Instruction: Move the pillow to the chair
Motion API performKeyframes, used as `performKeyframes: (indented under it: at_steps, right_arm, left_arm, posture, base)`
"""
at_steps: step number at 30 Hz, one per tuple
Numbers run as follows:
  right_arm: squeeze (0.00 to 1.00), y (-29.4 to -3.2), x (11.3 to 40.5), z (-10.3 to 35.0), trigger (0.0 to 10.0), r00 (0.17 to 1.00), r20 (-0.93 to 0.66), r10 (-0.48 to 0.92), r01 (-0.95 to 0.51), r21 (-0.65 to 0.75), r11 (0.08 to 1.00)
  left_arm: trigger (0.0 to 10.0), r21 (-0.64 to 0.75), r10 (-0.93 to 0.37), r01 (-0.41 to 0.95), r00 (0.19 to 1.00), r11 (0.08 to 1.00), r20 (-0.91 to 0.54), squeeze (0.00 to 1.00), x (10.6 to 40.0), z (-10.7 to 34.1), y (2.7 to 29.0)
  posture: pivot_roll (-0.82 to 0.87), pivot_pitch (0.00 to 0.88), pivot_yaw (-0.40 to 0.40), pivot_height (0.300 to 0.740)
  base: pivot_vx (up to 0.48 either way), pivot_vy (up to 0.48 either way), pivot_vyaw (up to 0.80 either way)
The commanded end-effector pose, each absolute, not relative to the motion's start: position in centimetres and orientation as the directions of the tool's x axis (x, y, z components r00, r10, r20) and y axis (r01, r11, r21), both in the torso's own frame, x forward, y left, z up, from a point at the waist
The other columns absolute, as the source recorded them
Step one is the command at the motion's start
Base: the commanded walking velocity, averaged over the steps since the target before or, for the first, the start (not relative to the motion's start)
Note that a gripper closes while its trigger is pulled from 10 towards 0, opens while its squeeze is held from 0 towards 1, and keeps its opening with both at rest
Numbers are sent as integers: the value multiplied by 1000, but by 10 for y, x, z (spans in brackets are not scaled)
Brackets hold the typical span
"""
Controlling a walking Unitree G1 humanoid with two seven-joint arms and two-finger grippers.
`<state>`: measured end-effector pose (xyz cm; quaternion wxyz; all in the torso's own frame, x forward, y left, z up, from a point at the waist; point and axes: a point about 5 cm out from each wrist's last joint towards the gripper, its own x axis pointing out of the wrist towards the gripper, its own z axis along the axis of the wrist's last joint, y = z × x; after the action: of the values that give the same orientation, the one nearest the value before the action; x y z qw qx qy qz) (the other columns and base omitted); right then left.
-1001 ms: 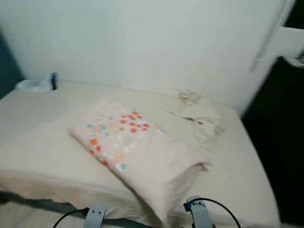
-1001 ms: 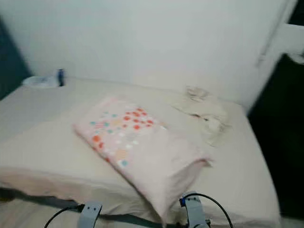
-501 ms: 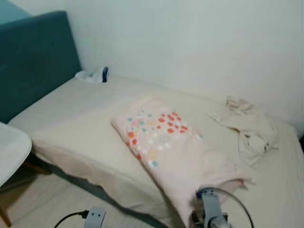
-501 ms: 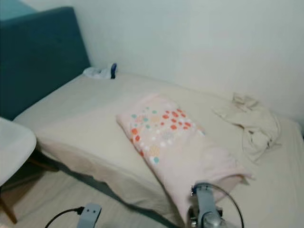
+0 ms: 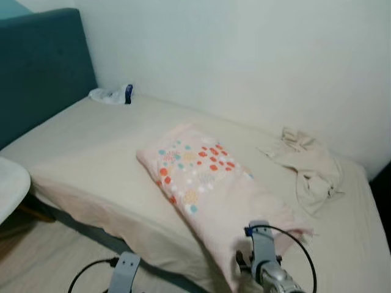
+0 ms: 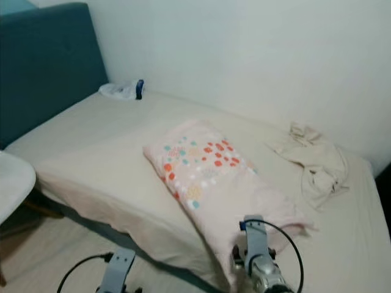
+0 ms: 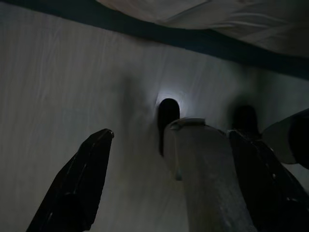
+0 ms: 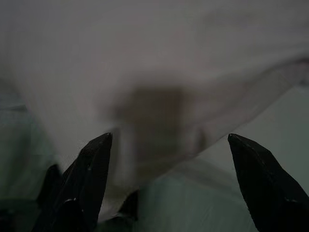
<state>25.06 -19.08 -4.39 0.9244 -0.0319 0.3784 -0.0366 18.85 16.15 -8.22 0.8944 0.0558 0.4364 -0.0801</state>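
A wide bed in a beige sheet runs along the white wall, with a teal headboard at the robot's left. A pale pink pillow with orange and teal dots lies slantwise in the middle of the bed, its near end hanging over the front edge. Beyond it, toward the right, a crumpled beige cloth lies on the sheet, apart from the pillow. At the far left, a curved white chair edge pokes in beside the bed, well apart from the pillow. Up in the far corner by the headboard sits a small white bundle with a blue item against it.

The right gripper is up close to the pillow's overhanging end, fingers spread wide, pale fabric blurred just ahead of them, nothing gripped. The left gripper hangs low over the pale floor by the bed's dark base, fingers spread too.
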Motion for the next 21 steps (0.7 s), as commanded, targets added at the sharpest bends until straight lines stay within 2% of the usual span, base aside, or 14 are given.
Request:
performKeyframes:
  at_steps: [1, 15, 21]
  right_arm:
    - [0, -192, 250, -44, 10000, 710, -697, -101, 78, -65, 995]
    - [0, -188, 258, -38, 10000, 733, -674, -89, 90, -33, 995]
    - [0, -185, 258, -39, 10000, 737, -672, -73, 81, -19, 997]
  left_arm:
    - [10000, 24, -103, 202, 593, 979, -799, 0, 185, -84, 160]
    - [10000, 31, -113, 229, 588, 973, -801, 0, 182, -85, 159]
    - [10000, 42, -111, 240, 588, 970, -802, 0, 183, -85, 158]
  posture:
    - [101, 0, -62, 740]
    - [97, 0, -57, 740]
    - [91, 0, -55, 740]
  base:
    - [0, 0, 0]
    - [0, 0, 0]
    - [0, -453, 0]
